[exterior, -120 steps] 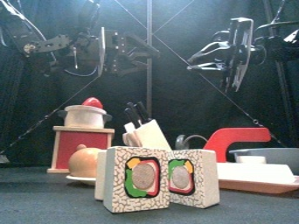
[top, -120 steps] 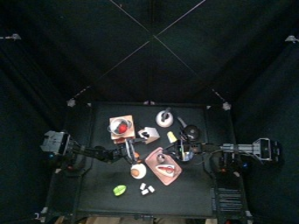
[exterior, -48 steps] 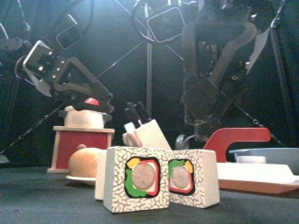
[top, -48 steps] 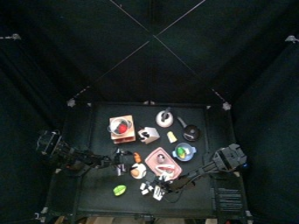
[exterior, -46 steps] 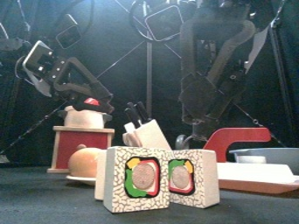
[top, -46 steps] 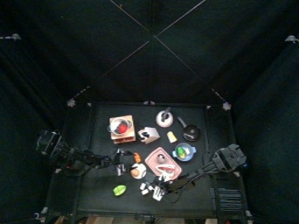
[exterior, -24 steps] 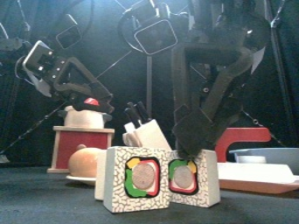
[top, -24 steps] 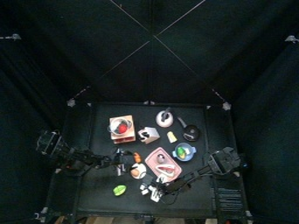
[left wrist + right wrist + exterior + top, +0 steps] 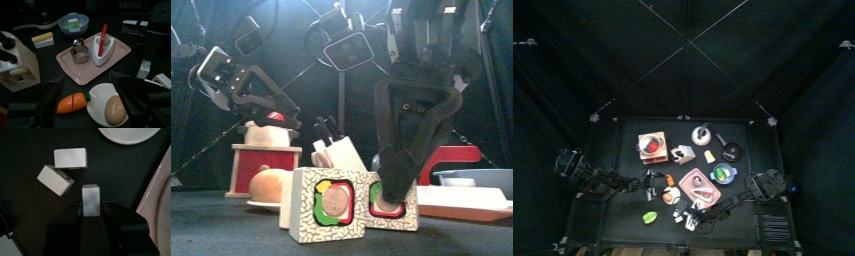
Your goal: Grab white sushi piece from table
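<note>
While my right end effector (image 9: 91,214) hangs low over the tabletop (image 9: 27,203), its half-closed jaws flank one white sushi piece (image 9: 91,199); two more lie toward ten o'clock.

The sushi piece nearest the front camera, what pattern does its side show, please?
White with black crackle lines on the sushi piece, clearest in the front view.

Matte black table (image 9: 27,203); white crackle-patterned block-shaped sushi pieces (image 9: 321,205), matt; glossy pink plastic tray (image 9: 90,65) beside them.

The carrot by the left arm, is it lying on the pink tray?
No, the carrot lies on the table beside the tray.
</note>
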Available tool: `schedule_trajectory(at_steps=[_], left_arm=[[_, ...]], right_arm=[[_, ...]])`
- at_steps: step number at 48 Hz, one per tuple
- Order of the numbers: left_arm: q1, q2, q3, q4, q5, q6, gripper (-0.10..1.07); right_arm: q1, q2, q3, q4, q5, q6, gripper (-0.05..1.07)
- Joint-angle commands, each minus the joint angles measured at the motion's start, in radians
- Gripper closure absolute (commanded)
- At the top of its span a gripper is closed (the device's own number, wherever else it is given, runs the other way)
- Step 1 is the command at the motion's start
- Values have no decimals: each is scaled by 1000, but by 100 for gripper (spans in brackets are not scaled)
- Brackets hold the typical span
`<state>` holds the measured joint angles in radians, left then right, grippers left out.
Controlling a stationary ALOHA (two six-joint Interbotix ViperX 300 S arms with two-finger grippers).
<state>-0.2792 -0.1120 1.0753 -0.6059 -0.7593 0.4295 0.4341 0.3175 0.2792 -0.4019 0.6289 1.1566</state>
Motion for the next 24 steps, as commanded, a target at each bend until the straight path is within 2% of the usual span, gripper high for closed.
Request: schedule_trajectory(at_steps=[1, 10, 24], left_arm=[[-2, -11, -18, -2, -5, 2, -5], [2, -21, -23, 2, -3, 5, -5], [-2, 6, -23, -2, -5, 2, -5]], right_arm=[[-2, -35, -21, 0, 2, 0, 45], [-2, -80, -15, -9, 6, -2, 46], [5, -94, 11, -23, 17, -2, 46]])
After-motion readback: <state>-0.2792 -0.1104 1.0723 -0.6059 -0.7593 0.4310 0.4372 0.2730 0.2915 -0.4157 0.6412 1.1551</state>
